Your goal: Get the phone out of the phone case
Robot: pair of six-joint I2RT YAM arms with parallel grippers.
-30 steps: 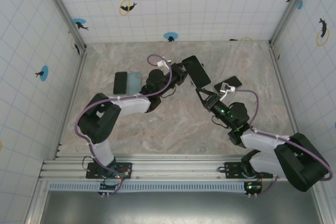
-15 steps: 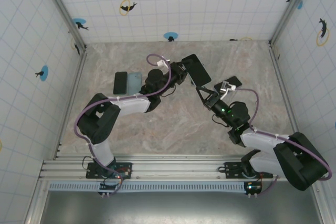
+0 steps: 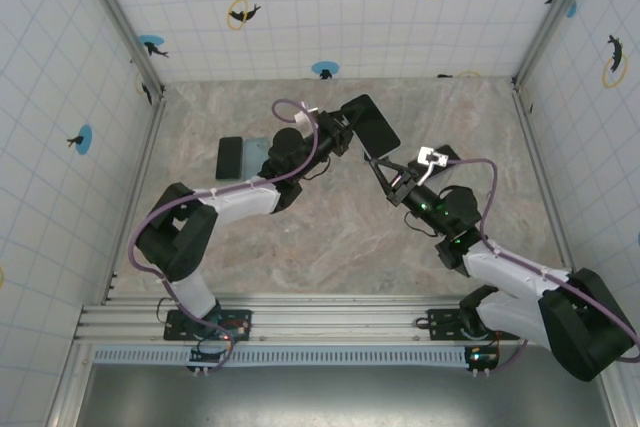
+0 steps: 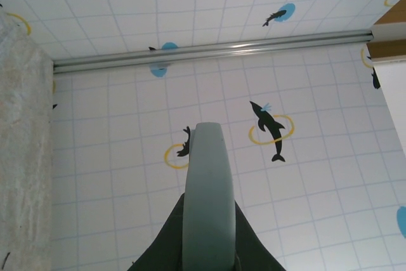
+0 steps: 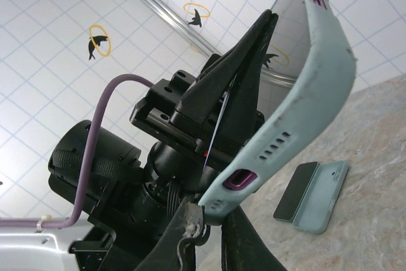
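The phone, dark screen up [image 3: 368, 127], sits inside a pale teal case [image 5: 317, 87] that is held in the air over the middle of the table. My left gripper [image 3: 340, 135] is shut on one edge of the case; in the left wrist view the case's edge [image 4: 209, 182] stands between its dark fingers [image 4: 165, 245]. My right gripper [image 3: 383, 169] is shut on the case's lower corner [image 5: 219, 204], beside a purple-lined port [image 5: 238, 179]. The phone's glossy screen [image 5: 288, 20] shows inside the case's rim.
A second dark phone [image 3: 231, 157] and a loose pale case [image 3: 255, 152] lie flat side by side on the marble table at the left; they also show in the right wrist view [image 5: 296, 191]. Tiled walls with dolphin stickers enclose the table [image 3: 330, 237].
The left gripper has carried the cased phone slightly up. The right gripper has followed, its arm stretching out, still gripping the case's corner.
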